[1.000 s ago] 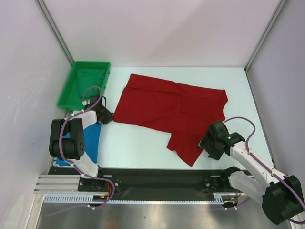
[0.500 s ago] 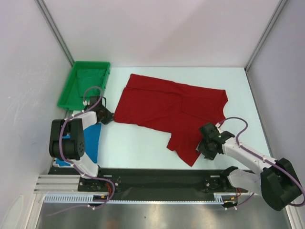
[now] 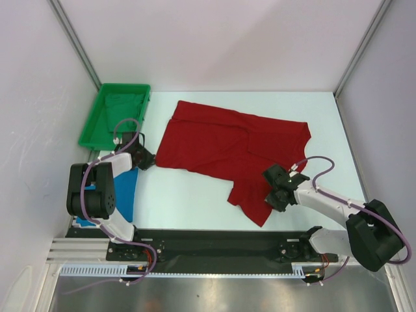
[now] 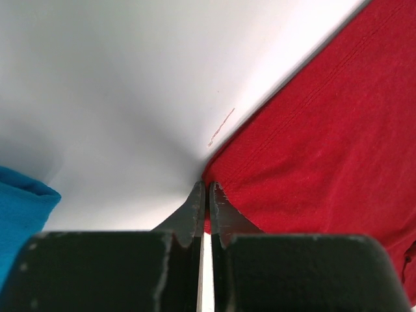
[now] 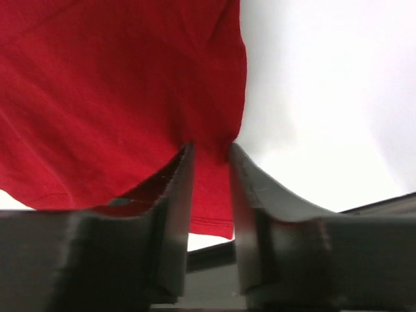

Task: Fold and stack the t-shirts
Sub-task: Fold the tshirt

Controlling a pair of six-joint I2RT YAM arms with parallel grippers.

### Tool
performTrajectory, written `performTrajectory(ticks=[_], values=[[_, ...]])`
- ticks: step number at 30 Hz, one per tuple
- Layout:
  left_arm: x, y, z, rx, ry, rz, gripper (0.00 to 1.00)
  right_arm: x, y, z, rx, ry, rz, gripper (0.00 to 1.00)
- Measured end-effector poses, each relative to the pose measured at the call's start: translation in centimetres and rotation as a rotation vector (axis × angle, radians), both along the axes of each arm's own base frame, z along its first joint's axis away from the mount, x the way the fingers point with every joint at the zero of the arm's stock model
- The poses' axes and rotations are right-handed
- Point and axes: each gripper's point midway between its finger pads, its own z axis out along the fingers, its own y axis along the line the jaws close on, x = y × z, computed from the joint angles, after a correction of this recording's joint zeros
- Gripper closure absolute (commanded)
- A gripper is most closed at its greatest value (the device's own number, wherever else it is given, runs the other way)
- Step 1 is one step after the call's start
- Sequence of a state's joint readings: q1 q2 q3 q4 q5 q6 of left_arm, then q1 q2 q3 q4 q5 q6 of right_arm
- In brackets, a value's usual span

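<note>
Blue t-shirt folded flat beside and under left arm, set aside for later. Right gripper at near edge of red t-shirt, jaws narrow with cloth between; whether pinch is firm, cannot tell. Left gripper clamped on same shirt's left hem corner. Two holds likely meant for spreading shirt flat before folding. Green tray far left.

Top view: bright, even overhead light, sharp throughout, no glare on the pale surface, and only faint soft shadows. Left wrist: a grey shadow pools on the surface ahead of the left tool. Its near body is blurred, but the red t-shirt weave is crisp. Right wrist: the right tool is in soft focus, the cloth folds are shaded, and the surface at right is nearly washed out.
</note>
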State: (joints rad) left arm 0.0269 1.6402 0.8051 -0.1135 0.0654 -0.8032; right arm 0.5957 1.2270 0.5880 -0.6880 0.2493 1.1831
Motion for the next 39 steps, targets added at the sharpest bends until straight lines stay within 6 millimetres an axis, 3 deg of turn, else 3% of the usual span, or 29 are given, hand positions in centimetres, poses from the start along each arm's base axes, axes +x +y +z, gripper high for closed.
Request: performTrajectory(ticks=[1, 3, 10, 16, 19, 25, 32, 38, 39], values=[[0.0, 0.0, 0.0, 0.000, 0.000, 0.000, 0.99, 0.1, 0.0, 0.0, 0.002, -0.005, -0.012, 0.89], [0.0, 0.0, 0.0, 0.000, 0.001, -0.001, 1.00, 0.2, 0.1, -0.1, 0.006, -0.011, -0.031, 1.00], [-0.1, 0.0, 0.3, 0.004, -0.003, -0.006, 1.00, -0.9, -0.6, 0.6, 0.030, -0.063, -0.077, 1.00], [-0.1, 0.1, 1.0, 0.014, -0.020, -0.020, 1.00, -1.3, -2.1, 5.1, 0.107, -0.235, -0.111, 1.00], [-0.1, 0.1, 1.1, 0.017, -0.024, -0.023, 1.00, -1.4, -3.0, 6.3, 0.132, -0.291, -0.132, 1.00], [-0.7, 0.4, 2.0, 0.029, -0.038, -0.028, 1.00, -2.2, -4.5, 4.7, 0.070, -0.227, -0.131, 1.00], [-1.2, 2.3, 2.8, 0.038, -0.046, -0.008, 1.00, -1.8, -5.9, 3.8, 0.053, -0.163, -0.135, 1.00], [-1.5, 1.4, 2.5, 0.009, -0.043, -0.063, 1.00, -1.6, -6.2, 3.1, 0.072, -0.119, -0.119, 1.00], [-1.5, 1.3, 2.4, 0.005, -0.045, -0.067, 1.00, -1.6, -6.1, 3.1, 0.076, -0.118, -0.111, 0.96]])
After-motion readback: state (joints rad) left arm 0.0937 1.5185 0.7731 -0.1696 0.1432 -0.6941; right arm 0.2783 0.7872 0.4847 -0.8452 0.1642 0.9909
